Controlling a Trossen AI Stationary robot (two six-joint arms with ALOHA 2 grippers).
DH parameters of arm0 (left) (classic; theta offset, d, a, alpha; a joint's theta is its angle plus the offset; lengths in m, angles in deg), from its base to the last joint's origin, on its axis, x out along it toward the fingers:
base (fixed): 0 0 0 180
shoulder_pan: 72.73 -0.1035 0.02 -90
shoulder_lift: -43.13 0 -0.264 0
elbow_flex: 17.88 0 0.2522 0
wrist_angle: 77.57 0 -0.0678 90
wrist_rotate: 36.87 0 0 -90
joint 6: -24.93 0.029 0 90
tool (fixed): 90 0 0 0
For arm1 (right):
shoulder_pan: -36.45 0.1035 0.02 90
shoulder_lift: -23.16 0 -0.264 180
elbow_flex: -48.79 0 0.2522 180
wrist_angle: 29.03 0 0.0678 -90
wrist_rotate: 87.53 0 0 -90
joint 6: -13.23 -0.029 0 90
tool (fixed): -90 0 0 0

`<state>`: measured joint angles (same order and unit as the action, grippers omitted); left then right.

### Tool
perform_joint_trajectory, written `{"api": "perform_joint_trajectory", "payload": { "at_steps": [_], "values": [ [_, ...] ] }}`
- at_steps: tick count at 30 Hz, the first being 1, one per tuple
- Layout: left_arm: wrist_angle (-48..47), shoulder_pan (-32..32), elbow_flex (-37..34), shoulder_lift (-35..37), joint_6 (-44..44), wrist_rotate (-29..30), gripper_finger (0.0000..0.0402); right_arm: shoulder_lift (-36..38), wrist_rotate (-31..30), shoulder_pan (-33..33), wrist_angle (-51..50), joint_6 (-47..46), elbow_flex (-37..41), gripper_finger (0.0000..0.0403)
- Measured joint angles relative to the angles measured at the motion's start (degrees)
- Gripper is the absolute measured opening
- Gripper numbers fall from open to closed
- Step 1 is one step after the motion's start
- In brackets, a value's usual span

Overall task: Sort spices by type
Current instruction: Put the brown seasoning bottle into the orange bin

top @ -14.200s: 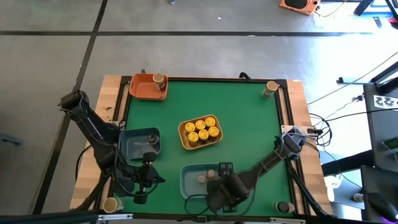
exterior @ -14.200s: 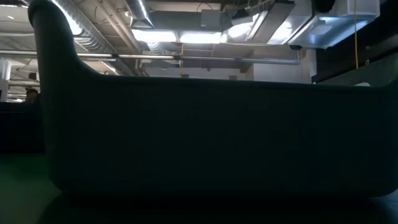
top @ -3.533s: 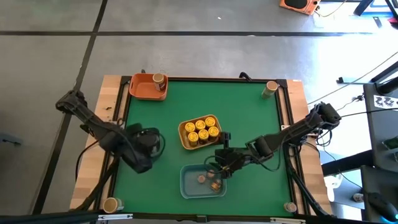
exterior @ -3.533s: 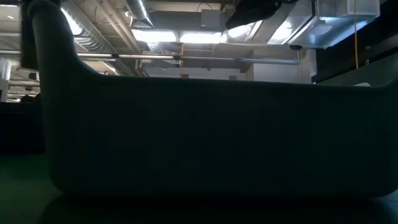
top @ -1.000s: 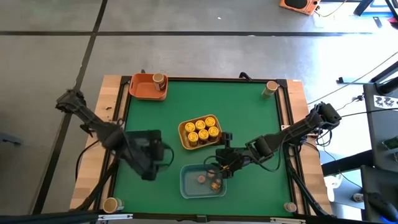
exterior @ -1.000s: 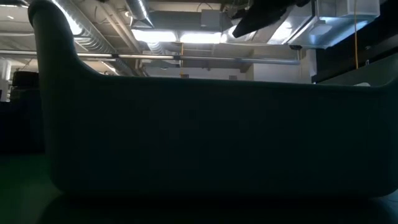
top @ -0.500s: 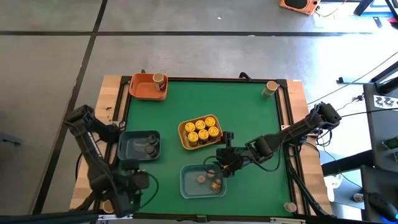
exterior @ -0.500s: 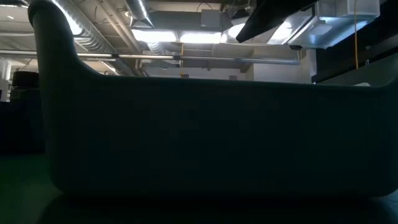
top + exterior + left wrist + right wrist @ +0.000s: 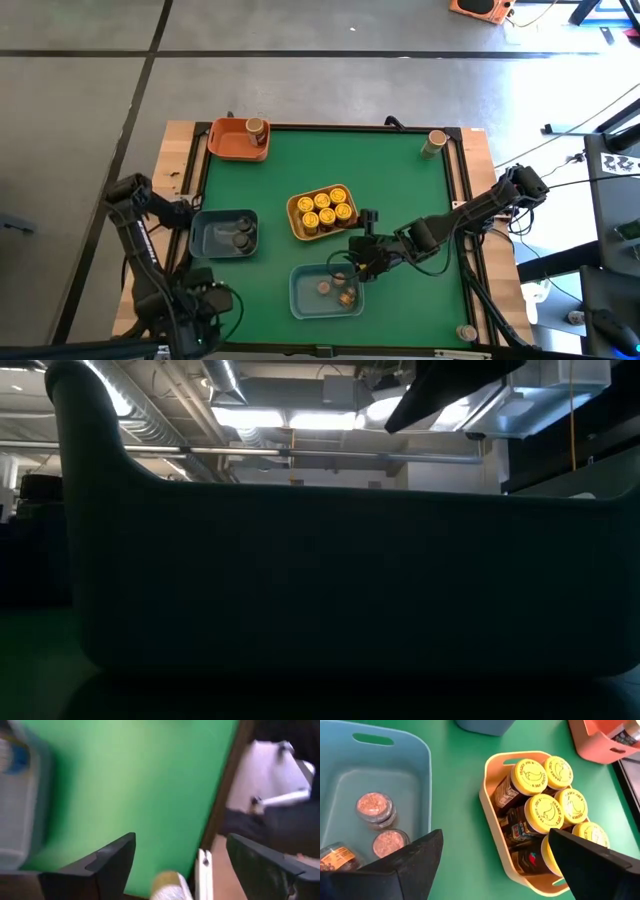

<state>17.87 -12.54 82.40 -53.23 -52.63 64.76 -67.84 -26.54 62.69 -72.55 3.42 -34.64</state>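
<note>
Looked like the open, empty left end effector [image 9: 197, 318] sat just beside an upright tan-lidded jar [image 9: 170, 885] at the table [image 9: 400, 180] corner, way nearer than the open right end effector [image 9: 352, 262].

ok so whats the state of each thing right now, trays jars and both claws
left claw: open, empty, over the table's near left corner
right claw: open, empty, between the near blue tray and the yellow tray
yellow tray: full of upright yellow-lidded jars
near blue tray: holds three tan-lidded jars
left blue tray: holds dark-lidded jars
orange tray: holds one jar, upright
</note>
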Motion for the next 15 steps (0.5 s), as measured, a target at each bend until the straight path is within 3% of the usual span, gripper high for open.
{"api": "perform_joint_trajectory", "payload": {
  "at_steps": [10, 15],
  "values": [
    [2.5, 3.7, 0.0, -3.6, -6.8, -7.9, 0.0385, 0.0, -2.9, 0.0, -1.3, -1.9, 0.0, 0.036],
    [1.2, 5.0, 0.0, -3.5, -11.4, -12.6, 0.0399, 0.0, -4.1, 0.0, -1.3, -1.9, 0.0, 0.036]
  ]
}}
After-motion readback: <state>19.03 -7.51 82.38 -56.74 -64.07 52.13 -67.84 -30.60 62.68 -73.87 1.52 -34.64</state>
